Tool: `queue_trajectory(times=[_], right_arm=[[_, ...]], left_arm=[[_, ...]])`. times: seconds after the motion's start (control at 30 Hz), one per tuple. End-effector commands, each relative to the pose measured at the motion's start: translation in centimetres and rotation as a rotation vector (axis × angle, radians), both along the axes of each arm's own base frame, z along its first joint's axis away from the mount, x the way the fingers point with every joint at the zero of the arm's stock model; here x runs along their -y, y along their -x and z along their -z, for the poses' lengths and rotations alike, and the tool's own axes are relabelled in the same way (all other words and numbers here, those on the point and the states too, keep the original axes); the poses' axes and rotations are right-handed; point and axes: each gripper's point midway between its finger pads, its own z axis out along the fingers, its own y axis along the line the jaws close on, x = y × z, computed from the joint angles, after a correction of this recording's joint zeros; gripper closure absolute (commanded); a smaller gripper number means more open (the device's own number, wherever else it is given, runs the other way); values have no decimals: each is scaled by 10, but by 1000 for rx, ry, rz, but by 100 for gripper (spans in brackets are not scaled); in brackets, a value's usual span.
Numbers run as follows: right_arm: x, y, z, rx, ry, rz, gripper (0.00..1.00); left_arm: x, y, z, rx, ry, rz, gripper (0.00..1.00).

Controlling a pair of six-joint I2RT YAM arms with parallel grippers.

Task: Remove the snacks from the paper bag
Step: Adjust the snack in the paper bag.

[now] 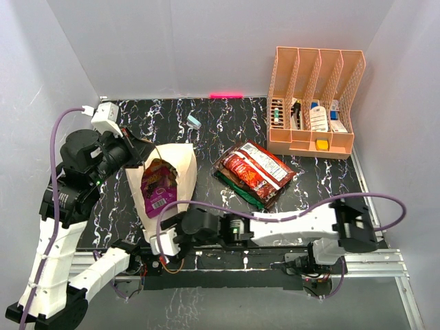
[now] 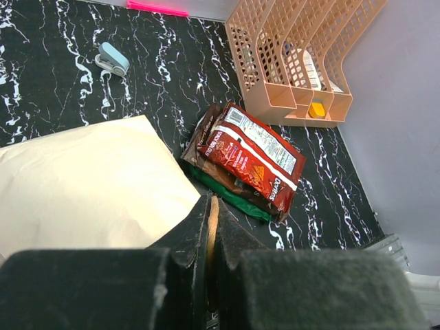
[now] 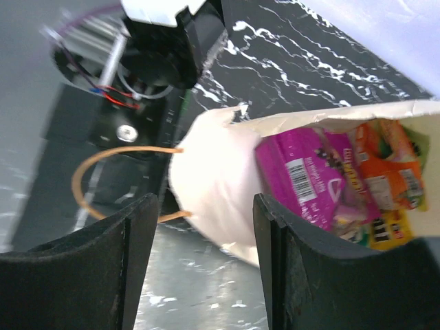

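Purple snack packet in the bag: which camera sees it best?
The right wrist view: the purple packet sits close up in the mouth of the paper bag, facing the camera. The top view shows it smaller. The left wrist view shows only the bag's outside.

Orange rack (image 1: pixel 302 146) and light-blue block (image 1: pixel 194 122) sit apart.

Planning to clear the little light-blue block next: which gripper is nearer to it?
Left. The left gripper pinches the paper bag's far handle, with the light-blue block beyond it; the right gripper sits open at the bag's near end.
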Motion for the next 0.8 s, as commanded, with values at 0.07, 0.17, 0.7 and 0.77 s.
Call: queue_trajectory(times=[0.07, 0.17, 0.7, 0.77], right_arm=[[-43, -60, -11, 370, 4, 55, 29], [-51, -78, 3, 429, 40, 63, 25], [-43, -157, 48, 514, 85, 179, 17], [-42, -160, 46, 518, 62, 166, 19]], left_arm=[[-3, 9, -30, 91, 25, 1, 100], [-5, 12, -32, 100, 25, -3, 100], [-9, 21, -41, 152, -13, 6, 100], [-9, 21, -40, 157, -19, 9, 100]])
